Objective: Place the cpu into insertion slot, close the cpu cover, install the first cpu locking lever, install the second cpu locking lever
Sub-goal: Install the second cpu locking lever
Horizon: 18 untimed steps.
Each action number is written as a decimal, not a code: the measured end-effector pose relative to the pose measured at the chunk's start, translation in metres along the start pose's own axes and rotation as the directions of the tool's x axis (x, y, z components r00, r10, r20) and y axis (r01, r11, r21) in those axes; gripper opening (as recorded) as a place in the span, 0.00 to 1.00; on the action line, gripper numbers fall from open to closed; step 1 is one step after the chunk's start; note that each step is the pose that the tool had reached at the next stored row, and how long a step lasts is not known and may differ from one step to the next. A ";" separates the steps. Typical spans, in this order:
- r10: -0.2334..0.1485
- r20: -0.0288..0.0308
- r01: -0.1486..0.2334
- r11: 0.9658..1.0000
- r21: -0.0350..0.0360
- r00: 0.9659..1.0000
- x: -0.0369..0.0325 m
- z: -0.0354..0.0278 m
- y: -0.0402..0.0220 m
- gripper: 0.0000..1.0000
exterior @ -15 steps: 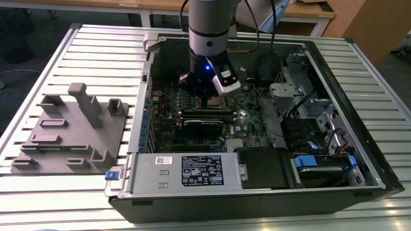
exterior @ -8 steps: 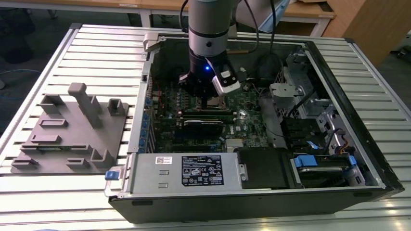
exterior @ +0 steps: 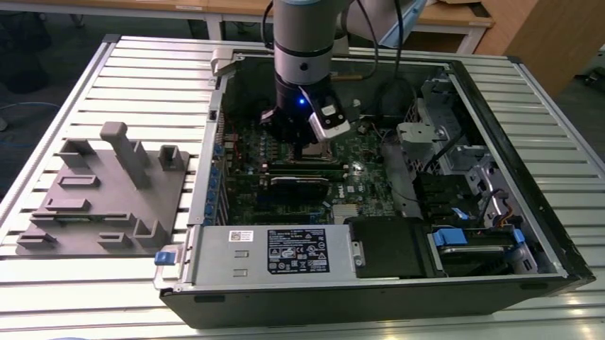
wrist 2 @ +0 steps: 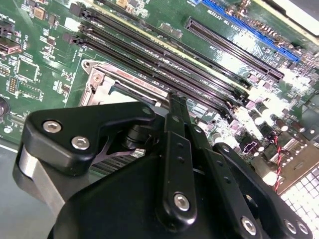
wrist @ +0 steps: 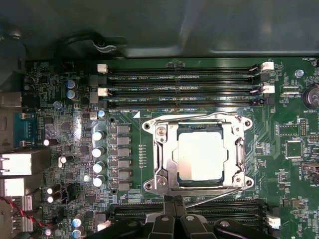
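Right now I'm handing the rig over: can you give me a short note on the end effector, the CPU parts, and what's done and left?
End effector: inside the open PC case, fingers together, holding nothing, tip at the socket's edge by a thin wire lever.
CPU: seated in the insertion slot.
CPU cover: lying flat around the chip.
Done: placement, and apparently the cover.
Left: locking levers; I can't tell whether either is latched.

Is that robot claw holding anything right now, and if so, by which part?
Nothing appears to be held. The gripper hangs beside the insertion slot, and the cpu already lies in it under the cpu cover.
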<state>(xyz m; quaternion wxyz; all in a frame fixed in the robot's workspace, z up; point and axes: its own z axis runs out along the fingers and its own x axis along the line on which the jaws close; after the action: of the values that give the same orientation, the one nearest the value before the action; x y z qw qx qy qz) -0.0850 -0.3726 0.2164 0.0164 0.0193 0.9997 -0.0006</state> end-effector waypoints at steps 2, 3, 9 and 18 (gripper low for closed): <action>0.000 0.000 0.000 1.000 0.000 1.000 0.0011 0.0013 0.0000 0.11; 0.000 0.000 0.000 1.000 0.000 1.000 0.0016 0.0019 -0.0001 0.11; 0.000 0.000 0.000 1.000 0.000 1.000 0.0027 0.0051 -0.0001 0.11; 0.000 0.000 0.000 1.000 -0.006 1.000 0.0070 0.0068 -0.0002 0.11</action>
<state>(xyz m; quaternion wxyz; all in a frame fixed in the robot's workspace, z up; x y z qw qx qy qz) -0.0918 -0.3725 0.2094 0.0164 0.0193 0.9997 0.0022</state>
